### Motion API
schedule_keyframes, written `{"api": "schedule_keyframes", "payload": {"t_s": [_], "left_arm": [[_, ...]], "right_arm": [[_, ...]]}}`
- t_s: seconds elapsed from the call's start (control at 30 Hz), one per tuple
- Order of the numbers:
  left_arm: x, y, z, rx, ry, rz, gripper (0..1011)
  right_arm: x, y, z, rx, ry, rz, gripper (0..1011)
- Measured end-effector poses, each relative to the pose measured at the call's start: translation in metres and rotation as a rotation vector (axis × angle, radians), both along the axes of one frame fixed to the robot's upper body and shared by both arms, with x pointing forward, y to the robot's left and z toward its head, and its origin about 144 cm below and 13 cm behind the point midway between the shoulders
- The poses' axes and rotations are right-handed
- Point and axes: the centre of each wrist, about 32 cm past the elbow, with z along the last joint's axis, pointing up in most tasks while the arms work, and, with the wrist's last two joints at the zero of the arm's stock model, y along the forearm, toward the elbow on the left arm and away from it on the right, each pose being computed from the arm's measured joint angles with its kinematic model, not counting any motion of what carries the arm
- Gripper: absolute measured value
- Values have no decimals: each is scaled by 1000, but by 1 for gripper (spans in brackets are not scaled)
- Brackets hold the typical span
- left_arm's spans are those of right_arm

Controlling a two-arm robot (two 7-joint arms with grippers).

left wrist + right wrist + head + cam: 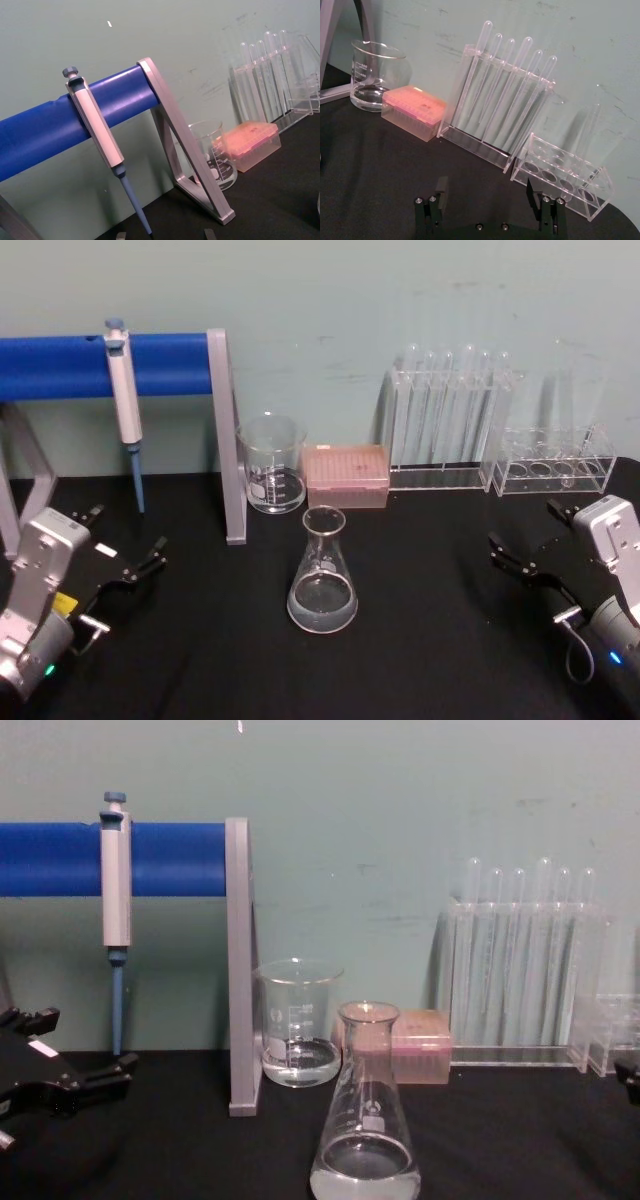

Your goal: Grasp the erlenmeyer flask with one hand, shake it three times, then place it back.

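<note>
Black tabletop against a pale green wall, the clear glass conical erlenmeyer flask upright at its centre, a cylindrical glass beaker and pink plastic box just behind it, and the black left hand and black right hand hover open-fingered, well apart on either side.

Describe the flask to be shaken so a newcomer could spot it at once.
Start at the blue bar's grey upright post on the black table. In front of the beaker and pink tip box, nearer the robot, stands the erlenmeyer flask. Unlike the straight-walled beaker, it is cone-shaped with a narrow neck.
</note>
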Motion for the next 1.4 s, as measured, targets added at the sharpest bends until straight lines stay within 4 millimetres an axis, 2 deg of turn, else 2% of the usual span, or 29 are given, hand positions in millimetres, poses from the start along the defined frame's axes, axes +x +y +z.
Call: {"api": "schedule_keyframes", "payload": {"t_s": [0.57, 0.83, 1.4], "left_arm": [[0, 0, 0, 0, 0, 0, 1001], [0, 0, 0, 0, 0, 0, 1001], [0, 0, 0, 0, 0, 0, 1001]], "right_arm": [[1, 0, 0, 0, 11, 27, 1000], [3, 2, 1, 19, 29, 105, 1000], [3, 13, 9, 171, 96, 307, 1000]]}}
